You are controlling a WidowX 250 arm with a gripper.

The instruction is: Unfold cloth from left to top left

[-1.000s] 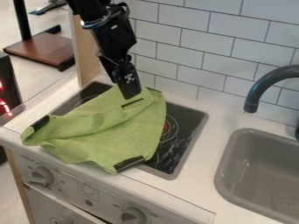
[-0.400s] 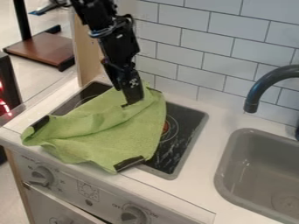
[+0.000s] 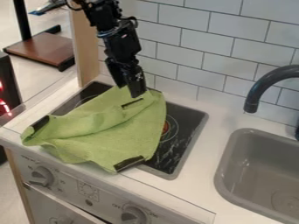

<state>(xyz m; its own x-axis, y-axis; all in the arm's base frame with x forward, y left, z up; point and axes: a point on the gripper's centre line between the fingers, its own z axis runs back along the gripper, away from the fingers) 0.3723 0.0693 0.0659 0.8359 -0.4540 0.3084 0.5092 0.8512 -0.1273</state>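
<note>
"Cloth (image 3: 108, 135) first: where does it lie?"

"Rumpled and green, it covers much of the black stovetop (image 3: 186, 146) and spreads onto the pale counter (image 3: 189, 186) at the near left. Its folds slant across the middle, and one dark patch (image 3: 129, 163) marks the near edge, another dark patch (image 3: 39, 124) the left corner."

"And the gripper (image 3: 129, 91)?"

"Over the far part of the cloth, pointing down, its fingers close together with no green between the tips. I can't tell whether they touch the fabric."

"What's off to the right?"

"A grey sink (image 3: 227, 168), with a dark curved faucet (image 3: 262, 83) at its far side. White tiles (image 3: 201, 52) rise behind the counter."
</note>
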